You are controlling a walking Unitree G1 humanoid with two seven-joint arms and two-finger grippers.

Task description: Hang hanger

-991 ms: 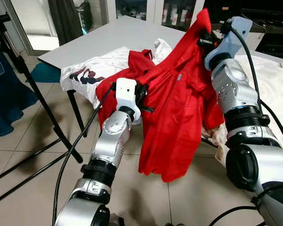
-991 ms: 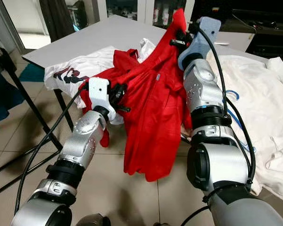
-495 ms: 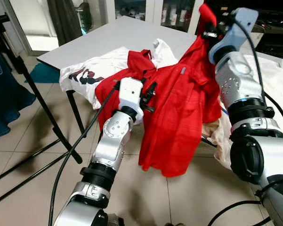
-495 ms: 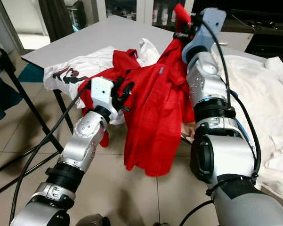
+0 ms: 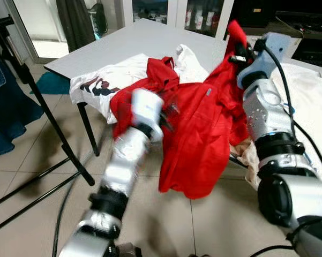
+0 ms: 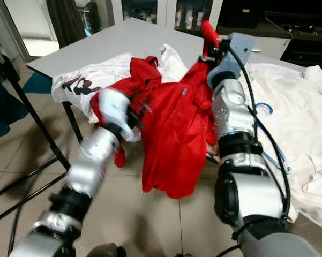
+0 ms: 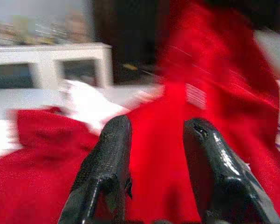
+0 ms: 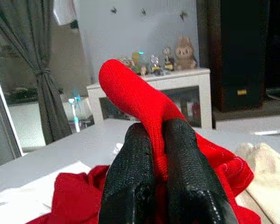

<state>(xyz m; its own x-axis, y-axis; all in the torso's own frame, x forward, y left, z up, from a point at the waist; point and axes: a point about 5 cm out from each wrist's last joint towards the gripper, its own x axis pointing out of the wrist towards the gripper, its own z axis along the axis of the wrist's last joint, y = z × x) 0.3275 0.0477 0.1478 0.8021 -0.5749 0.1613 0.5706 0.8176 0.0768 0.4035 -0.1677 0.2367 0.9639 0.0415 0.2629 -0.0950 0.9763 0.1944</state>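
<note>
Red shirt (image 5: 203, 134) hangs above the tabletop (image 5: 134, 43) edge, pinched by the raised right end effector (image 8: 159, 154); the blurred left end effector (image 7: 156, 149) is spread beside the cloth.

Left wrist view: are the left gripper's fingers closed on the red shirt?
No: the left gripper is open, its two black fingers apart with the red shirt showing beyond the gap.

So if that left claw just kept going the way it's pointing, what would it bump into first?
Most likely the red shirt. The left gripper has its fingers open and aimed at that red cloth, which hangs from the right gripper. The picture is blurred, so depth is uncertain.
</note>
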